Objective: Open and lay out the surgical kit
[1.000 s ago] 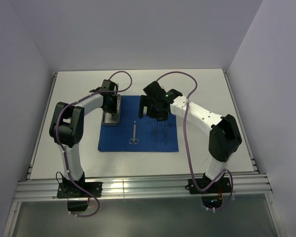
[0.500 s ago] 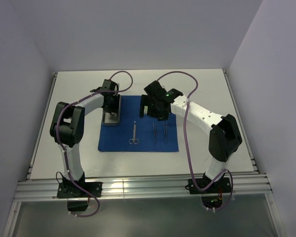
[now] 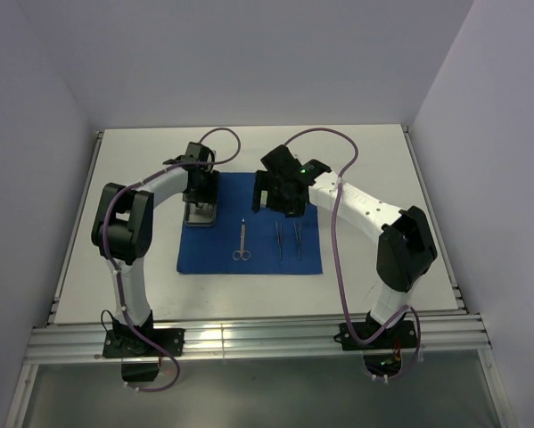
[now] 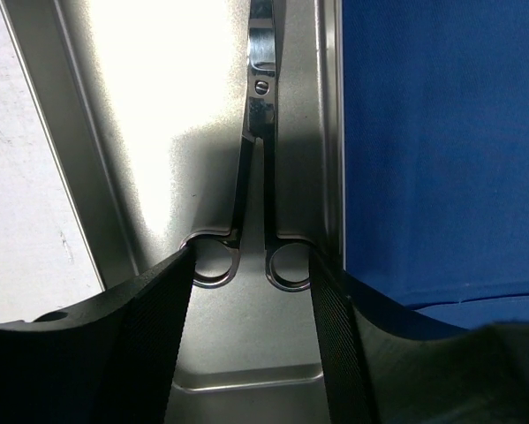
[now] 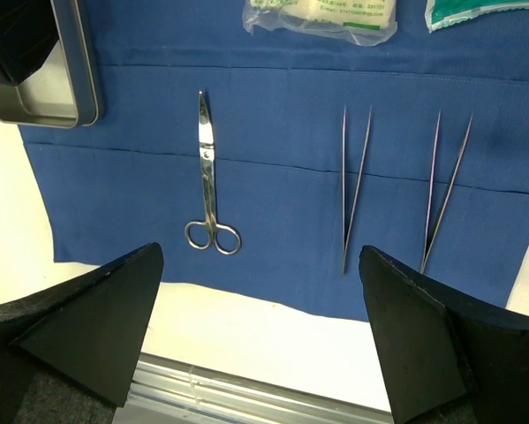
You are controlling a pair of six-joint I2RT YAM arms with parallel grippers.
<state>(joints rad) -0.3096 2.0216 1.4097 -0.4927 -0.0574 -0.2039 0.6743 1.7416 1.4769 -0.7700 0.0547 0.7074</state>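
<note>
On the bench (image 3: 382, 152), top view: blue wrap (image 3: 213, 254) spread flat, steel tray (image 3: 200, 218) at its left edge. Left wrist: left fingers (image 4: 158, 336) clamp both rings of the scissors (image 4: 255, 177) lying in the tray. Right wrist: right fingers (image 5: 79, 318) wide apart, empty, above the wrap.

The royal-blue cloth wrap (image 5: 273, 115) lies unfolded and flat below both grippers, with faint fold lines across it. The small rectangular steel tray (image 4: 158, 132) sits at its left edge, directly under the left gripper (image 4: 251, 265). In the tray the first scissors (image 4: 260, 177) lie flat and closed, blades pointing away from that gripper. Their 2 rings sit between its pads (image 4: 171, 309), each outer edge touching a pad. The second scissors (image 5: 208, 190) lie closed on the cloth ahead of the right gripper (image 5: 260, 256), rings toward it. Beside them, 2 thin tweezers (image 5: 354, 190) lie parallel, joined ends toward that gripper. Farther beyond lie 2 whitish-green packets (image 5: 321, 18).
</note>
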